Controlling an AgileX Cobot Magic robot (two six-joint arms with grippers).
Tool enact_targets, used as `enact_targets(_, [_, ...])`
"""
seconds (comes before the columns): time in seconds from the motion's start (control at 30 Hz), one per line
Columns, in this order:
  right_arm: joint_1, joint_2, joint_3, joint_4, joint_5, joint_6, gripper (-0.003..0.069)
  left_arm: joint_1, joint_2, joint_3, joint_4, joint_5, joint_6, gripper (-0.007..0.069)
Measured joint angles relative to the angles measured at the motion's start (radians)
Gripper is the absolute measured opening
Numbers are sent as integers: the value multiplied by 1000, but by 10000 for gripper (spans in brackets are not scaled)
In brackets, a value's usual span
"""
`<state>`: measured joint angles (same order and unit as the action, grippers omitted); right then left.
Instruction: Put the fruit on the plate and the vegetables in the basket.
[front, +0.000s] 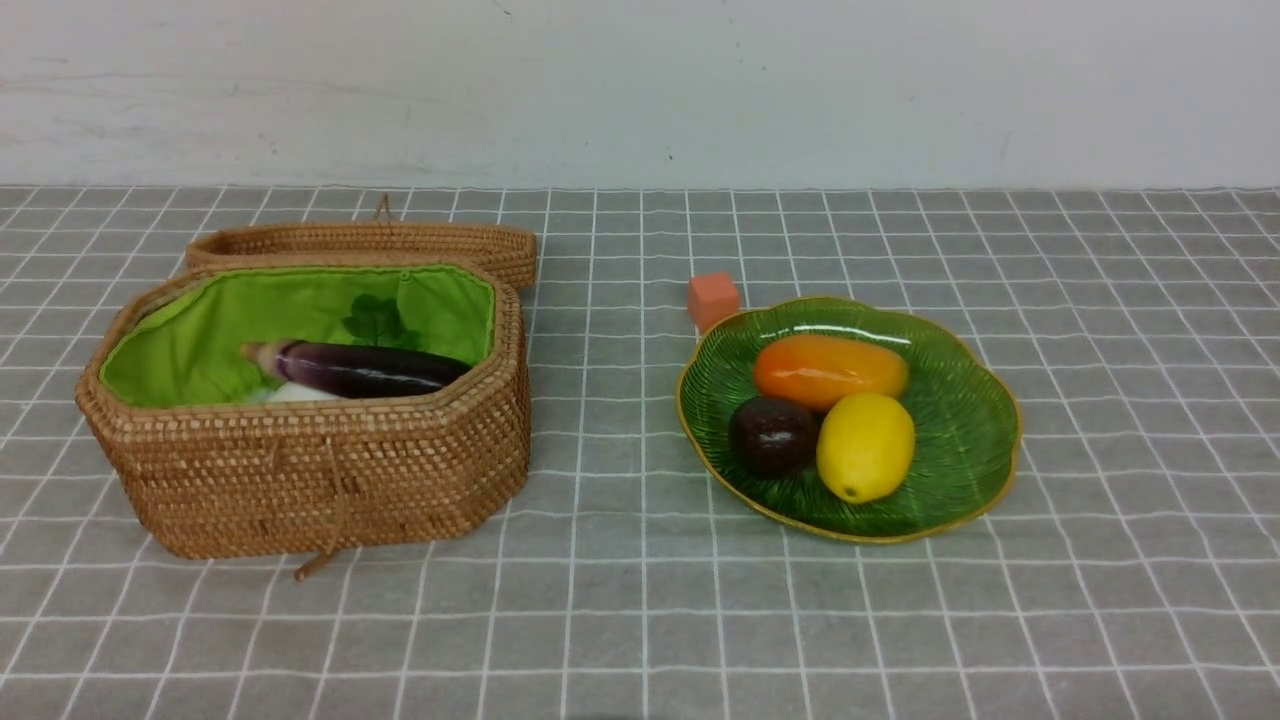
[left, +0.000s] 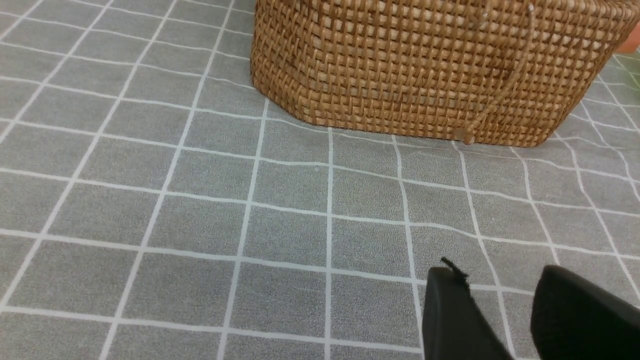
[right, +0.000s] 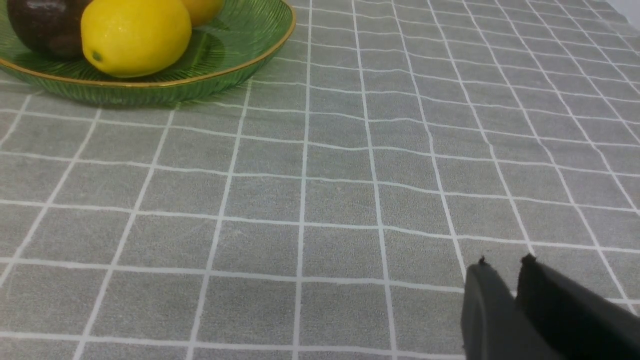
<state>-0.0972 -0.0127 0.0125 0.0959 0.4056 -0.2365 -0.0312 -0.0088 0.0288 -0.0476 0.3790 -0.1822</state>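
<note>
Radish (front: 297, 393) mostly hidden under eggplant (front: 362, 369)

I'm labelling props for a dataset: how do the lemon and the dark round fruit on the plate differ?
The lemon is bright yellow, oval and larger; the dark fruit is maroon-brown, rounder and smaller. The lemon lies nearer the front edge of the plate. Both rest on the plate, touching each other.
</note>
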Motion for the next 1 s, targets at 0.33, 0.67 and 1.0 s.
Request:
enact_targets(0.33, [0, 0, 0, 0, 0, 0, 107, 0, 0, 0, 0, 0, 0, 239])
enact_targets(0.67, [0, 0, 0, 0, 0, 0, 108, 0, 0, 0, 0, 0, 0, 239])
enact_targets(1.0, [0, 0, 0, 0, 0, 0, 120, 0, 0, 0, 0, 0, 0, 239])
